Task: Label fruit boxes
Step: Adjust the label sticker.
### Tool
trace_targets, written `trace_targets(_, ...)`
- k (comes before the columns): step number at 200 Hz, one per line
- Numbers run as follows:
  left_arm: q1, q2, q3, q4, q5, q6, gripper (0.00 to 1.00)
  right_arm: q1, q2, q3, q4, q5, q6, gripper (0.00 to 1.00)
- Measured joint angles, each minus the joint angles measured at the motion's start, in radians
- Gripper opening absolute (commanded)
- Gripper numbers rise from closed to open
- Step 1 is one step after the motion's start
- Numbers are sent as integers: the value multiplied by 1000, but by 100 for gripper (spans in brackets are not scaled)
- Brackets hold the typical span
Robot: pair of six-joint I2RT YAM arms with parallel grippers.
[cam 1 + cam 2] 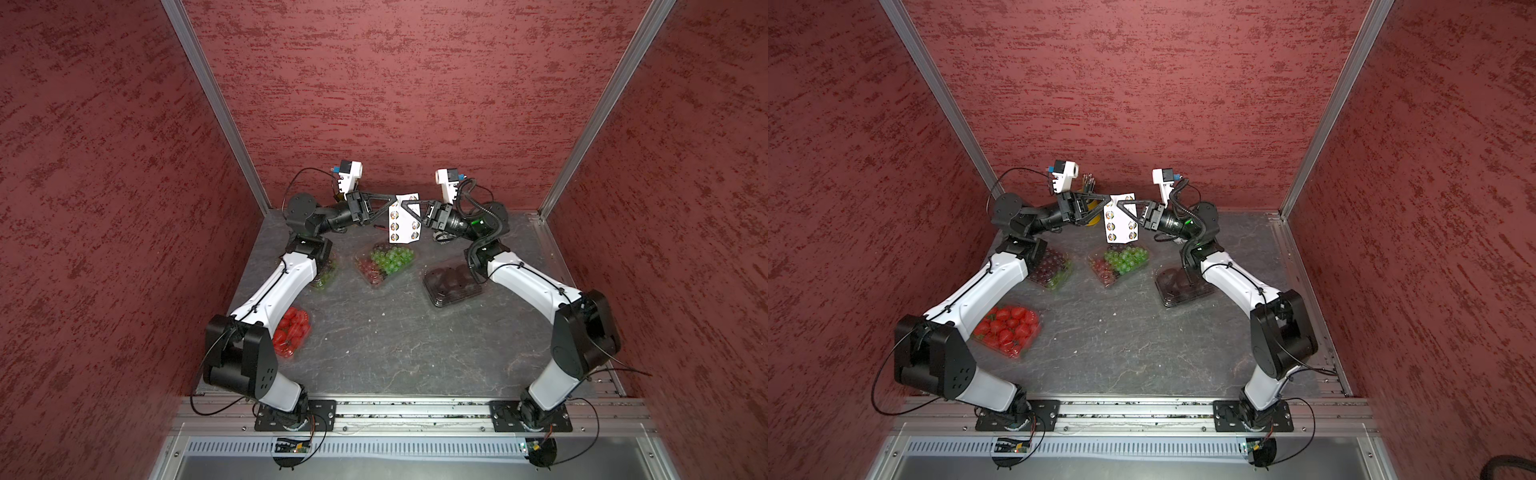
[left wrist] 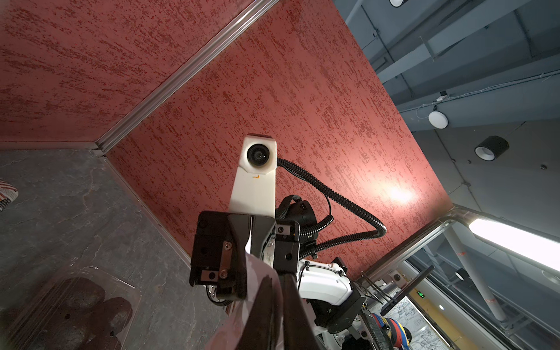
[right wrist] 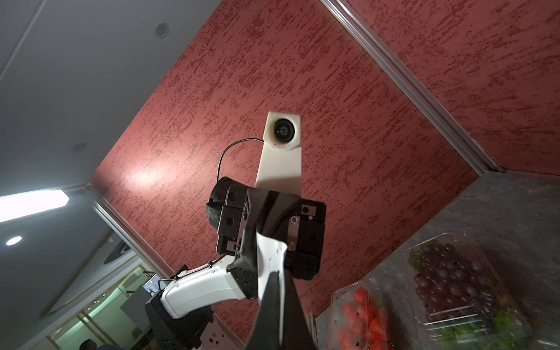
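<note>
Aloft, both arms share the sticker sheet (image 1: pixel 402 226) above the back of the bench (image 1: pixel 395 345)
Right gripper (image 1: pixel 409 204) has its jaws closed on the sheet's upper edge; left gripper (image 1: pixel 395 202) meets it from the opposite side, jaws drawn together on the top corner. Down on the bench, each apart from the others: green-and-red grapes box (image 1: pixel 386 262) nearest the sheet, dark grapes box (image 1: pixel 1050 266) partly under the left forearm, strawberry box (image 1: pixel 1007 330) beside the left elbow, black-tray box (image 1: pixel 451 284) of dark fruit partly under the right forearm
</note>
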Motion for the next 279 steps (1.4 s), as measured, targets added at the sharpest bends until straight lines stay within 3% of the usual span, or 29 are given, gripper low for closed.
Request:
trace_targets(43,0,0,-1,2,0,-1,10,0,0,0,0,0,1,0)
trace_targets(75,1,0,-5,2,-1,-1,0,0,0,0,0,-1,1,0)
trace_targets(211,-50,8,-4,21,-27,-17,0,0,0,0,13,-12,-2,0)
trace_targets(221,-48,8,-4,20,-27,-17,13,0,-2,0,8,-12,-8,0)
trace_targets(236,-40,6,-4,16,-26,-13,17,0,-4,0,-11,-10,-18,0)
trace_targets(267,-6,-27,-4,-86,-24,45,45,-7,-17,0,-85,14,-66,0)
trace_targets(279,7,-55,-4,-165,-35,87,48,-8,-32,0,-132,33,-100,0)
